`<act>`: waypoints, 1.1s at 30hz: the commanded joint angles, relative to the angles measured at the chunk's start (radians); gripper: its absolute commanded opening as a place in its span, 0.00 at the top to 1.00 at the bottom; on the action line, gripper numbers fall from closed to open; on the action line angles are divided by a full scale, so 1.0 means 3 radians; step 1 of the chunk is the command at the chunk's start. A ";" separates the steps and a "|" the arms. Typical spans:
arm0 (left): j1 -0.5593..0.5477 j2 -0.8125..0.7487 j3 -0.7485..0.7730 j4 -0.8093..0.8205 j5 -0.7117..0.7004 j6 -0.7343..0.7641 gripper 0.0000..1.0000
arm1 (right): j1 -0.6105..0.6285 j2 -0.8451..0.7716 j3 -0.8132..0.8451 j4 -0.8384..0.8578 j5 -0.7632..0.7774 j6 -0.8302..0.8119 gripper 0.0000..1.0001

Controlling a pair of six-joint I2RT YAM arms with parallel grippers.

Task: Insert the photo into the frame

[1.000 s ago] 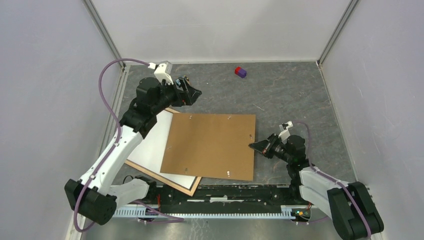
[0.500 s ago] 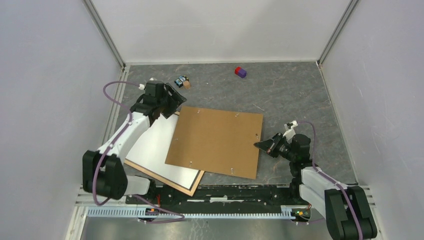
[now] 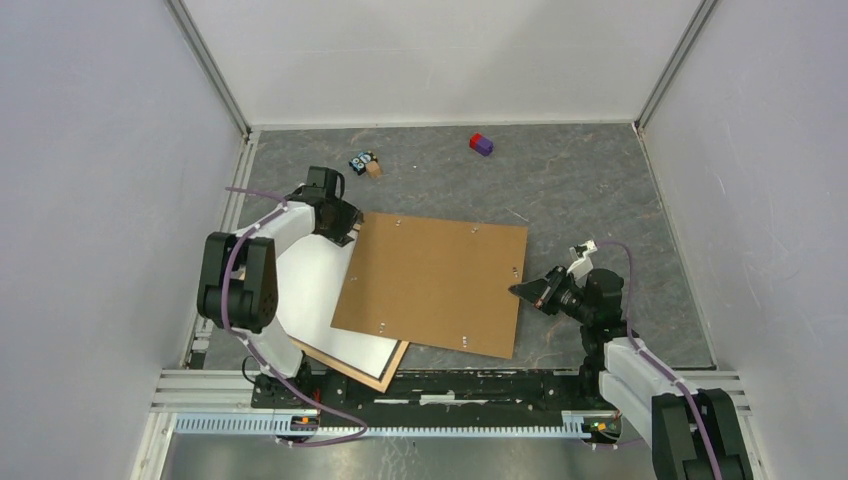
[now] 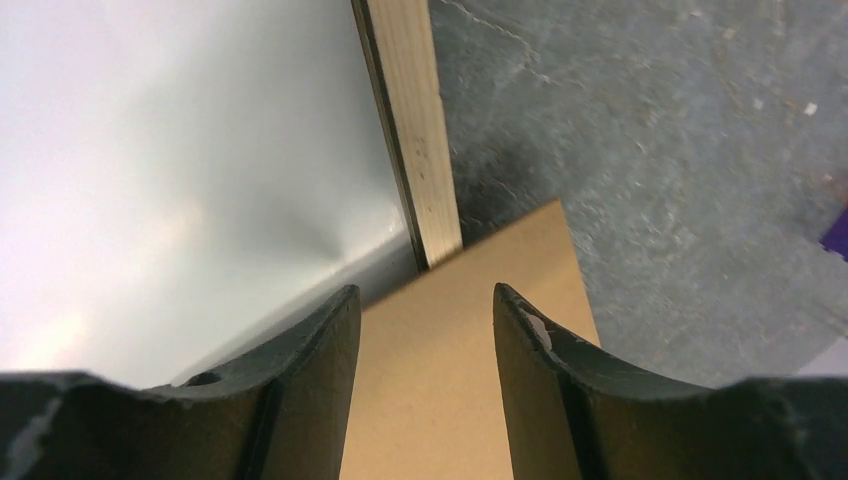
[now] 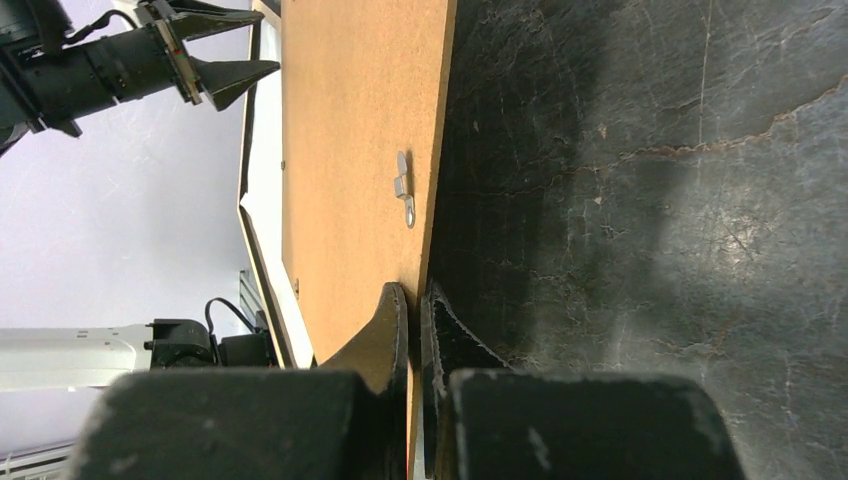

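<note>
While the brown backing board (image 3: 430,285) hogs the middle of the table (image 3: 600,190), we can see the photo (image 3: 305,290) lying white side up at the left, sitting on the frame (image 4: 415,130). In the left wrist view the glossy sheet runs right up to the dark inner edge of the frame's light wood rail. The board overlaps the right part of both, so only the left strip of the photo and the near corner of the frame poke out in the top view. The right gripper (image 5: 413,295) is pinched tight on the board's right edge, one finger above it and one below, just near a small metal tab (image 5: 403,188). A dark shadow runs along the table beside that edge. The left gripper (image 4: 425,300) is down at the board's far left corner with its jaws parted, and the corner sits just past the tip of the right finger. We honestly can't tell if either finger touches the board. Farther back on the table there's a red and purple block (image 3: 481,144) and a small blue and tan thing (image 3: 365,164), both well apart from everything else.
</note>
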 commanded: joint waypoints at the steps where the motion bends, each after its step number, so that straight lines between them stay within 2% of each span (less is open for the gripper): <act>1: 0.0020 0.0255 0.0301 -0.0051 -0.0149 -0.0146 0.43 | -0.0036 -0.0060 0.0009 -0.0025 0.0175 -0.0352 1.00; 7: 0.0019 0.0478 0.0533 -0.0305 -0.0334 -0.0120 0.48 | -0.0063 -0.0060 -0.0006 -0.0024 0.0171 -0.0380 1.00; 13: 0.0020 0.0676 0.0923 -0.0786 -0.0563 -0.0183 0.52 | -0.0076 -0.0008 -0.0021 -0.0004 0.0164 -0.0413 1.00; 17: 0.0015 0.0893 0.1182 -0.1115 -0.0503 -0.0299 0.59 | -0.0085 0.0022 -0.0031 0.0032 0.0156 -0.0405 1.00; 24: -0.0001 0.1221 0.1608 -0.1613 -0.0570 -0.0484 0.61 | -0.0088 0.0047 -0.0028 0.0045 0.0147 -0.0414 1.00; 29: -0.0001 0.1356 0.1696 -0.1725 -0.0600 -0.0730 0.75 | -0.0096 0.0070 -0.0022 0.0044 0.0169 -0.0429 1.00; 31: 0.0002 0.1396 0.1663 -0.1732 -0.0541 -0.0937 0.84 | -0.0127 0.0078 -0.0018 0.0047 0.0175 -0.0418 1.00; 33: 0.0008 0.1447 0.1656 -0.1726 -0.0522 -0.1152 0.87 | -0.0171 0.0097 0.0003 0.0052 0.0169 -0.0416 1.00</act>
